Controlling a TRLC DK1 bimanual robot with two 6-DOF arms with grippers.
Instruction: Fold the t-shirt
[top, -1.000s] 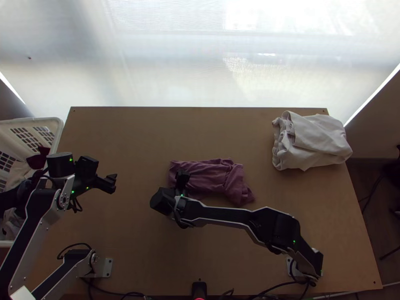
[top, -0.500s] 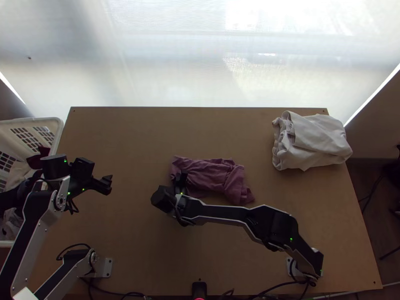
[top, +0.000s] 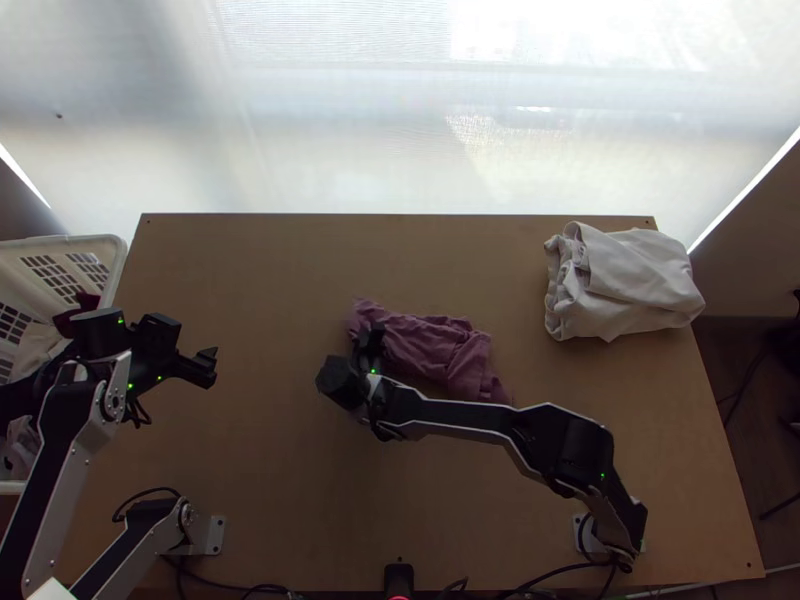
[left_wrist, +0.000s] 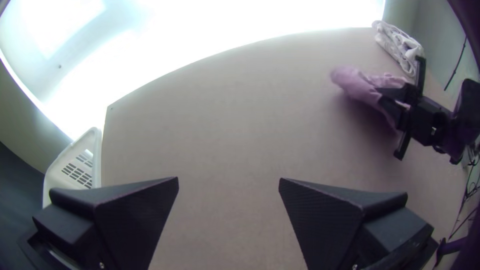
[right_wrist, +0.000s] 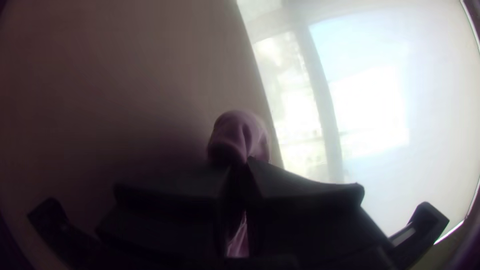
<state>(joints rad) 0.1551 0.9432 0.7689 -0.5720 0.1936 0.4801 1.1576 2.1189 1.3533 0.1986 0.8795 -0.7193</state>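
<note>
Since half a second ago, the right gripper (top: 371, 335) has shifted slightly toward the table's far edge and upward, carrying the held left end of the purple t-shirt (top: 435, 350) with it. Left of it, the left gripper (top: 207, 366) has drifted a little farther left.

The t-shirt lies near the middle of the wooden table (top: 300, 270), bunched into a narrow, creased bundle slanting toward the near right. In the right wrist view, the right gripper's two black fingers are clamped on its fabric; the left wrist view shows that end raised over a shadow. The left gripper is well apart from it, its fingers spread wide.

White cloth (top: 635, 280) lies folded at the far right corner. Beside the table's left edge stands a white basket (top: 118, 262) with clothes inside.
</note>
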